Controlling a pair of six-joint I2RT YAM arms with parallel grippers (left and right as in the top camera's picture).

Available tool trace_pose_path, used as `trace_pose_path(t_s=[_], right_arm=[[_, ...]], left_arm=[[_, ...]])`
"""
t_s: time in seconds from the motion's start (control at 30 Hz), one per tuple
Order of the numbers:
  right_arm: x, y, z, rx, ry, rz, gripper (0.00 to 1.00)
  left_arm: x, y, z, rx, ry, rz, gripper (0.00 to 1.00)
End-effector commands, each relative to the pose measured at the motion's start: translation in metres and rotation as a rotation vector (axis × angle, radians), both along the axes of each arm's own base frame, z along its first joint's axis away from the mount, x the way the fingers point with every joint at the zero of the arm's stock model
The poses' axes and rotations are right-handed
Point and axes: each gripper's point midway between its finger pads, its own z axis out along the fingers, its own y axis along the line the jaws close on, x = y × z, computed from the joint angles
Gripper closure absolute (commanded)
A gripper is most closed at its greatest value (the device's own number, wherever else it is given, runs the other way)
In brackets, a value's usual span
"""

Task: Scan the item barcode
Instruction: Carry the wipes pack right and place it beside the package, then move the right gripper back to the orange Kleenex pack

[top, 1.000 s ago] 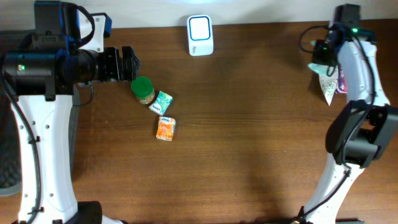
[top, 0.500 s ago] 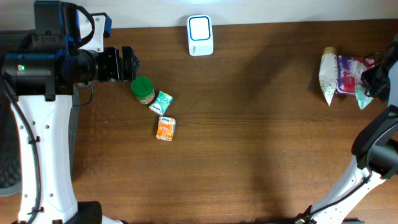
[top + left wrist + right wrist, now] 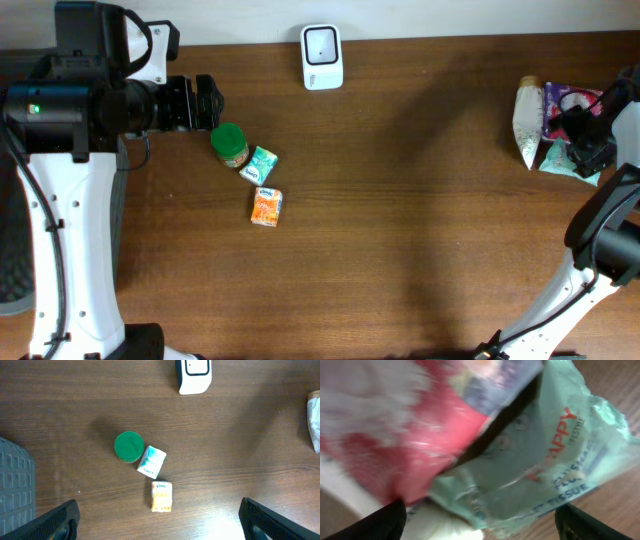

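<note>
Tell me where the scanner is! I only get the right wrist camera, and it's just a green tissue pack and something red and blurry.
Observer: The white scanner stands at the middle of the table's far edge, well to the left of your green tissue pack.
Operator: Is anything else next to my pack?
Observer: Yes, a white pouch lies close on its left.
Operator: What's the other arm got?
Observer: Nothing. The left hand is open beside a green-lidded jar, a small tissue pack and an orange box.
</note>
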Motion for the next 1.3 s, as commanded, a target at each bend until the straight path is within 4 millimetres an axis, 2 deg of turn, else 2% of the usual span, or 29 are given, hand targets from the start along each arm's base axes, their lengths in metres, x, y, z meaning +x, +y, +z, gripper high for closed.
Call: trace_pose_path(t_s=[0.0,0.03,0.1,0.17,0.23,0.27,0.3,0.37,0.43,0.5,0.7,0.73,0.83,0.93,1.03,1.13,1.2,1.27], right_arm=[[0.017,0.003,0.070,-0.059,-0.147,0.093,0.01],[0.017,0.003,0.085,-0.075,-0.172,0.093,0.01],[0.009,0.008,0.132,-0.118,-0.239,0.094,0.01],[-0.005,0.017,0.157,-0.121,-0.255,0.092,0.01],[-0.018,0.038,0.168,-0.048,-0.253,0.115,0.01],[-0.024,0.061,0.167,0.074,-0.253,0.147,0.01],[-0.030,0.076,0.165,0.148,-0.240,0.166,0.01],[-0.028,0.119,0.167,0.224,-0.251,0.356,0.01],[-0.023,0.158,0.165,0.225,-0.237,0.516,0.01],[-0.015,0.213,0.162,0.200,-0.214,0.691,0.01],[-0.001,0.330,0.161,0.044,-0.223,0.997,0.01],[0.002,0.365,0.166,0.034,-0.273,1.074,0.01],[0.004,0.404,0.170,0.026,-0.334,1.155,0.01],[0.008,0.448,0.161,0.026,-0.377,1.240,0.01],[0.013,0.466,0.147,0.026,-0.379,1.270,0.01],[0.014,0.466,0.147,0.026,-0.382,1.270,0.02],[0.026,0.471,0.156,0.008,-0.450,1.269,0.01],[0.026,0.471,0.155,0.008,-0.449,1.269,0.01]], left_arm=[[0.001,0.000,0.001,-0.007,-0.003,0.004,0.01],[0.001,0.000,0.001,-0.007,-0.003,0.004,0.01],[0.001,0.000,0.001,-0.007,-0.003,0.004,0.01],[0.001,0.000,0.001,-0.007,-0.003,0.004,0.01],[0.001,0.000,0.001,-0.007,-0.003,0.004,0.01],[0.001,0.000,0.001,-0.007,-0.003,0.004,0.01],[0.001,0.000,0.001,-0.007,-0.003,0.004,0.01],[0.001,0.000,0.001,-0.007,-0.003,0.004,0.01],[0.001,0.000,0.001,-0.007,-0.003,0.004,0.01],[0.001,0.000,0.001,-0.007,-0.003,0.004,0.01],[0.001,0.000,0.001,-0.007,-0.003,0.004,0.01],[0.001,0.000,0.001,-0.007,-0.003,0.004,0.01],[0.001,0.000,0.001,-0.007,-0.003,0.004,0.01],[0.001,0.000,0.001,-0.007,-0.003,0.004,0.01],[0.001,0.000,0.001,-0.007,-0.003,0.004,0.01],[0.001,0.000,0.001,-0.006,-0.003,0.004,0.01],[0.001,0.000,0.001,-0.007,-0.003,0.004,0.01],[0.001,0.000,0.001,-0.006,-0.003,0.004,0.01]])
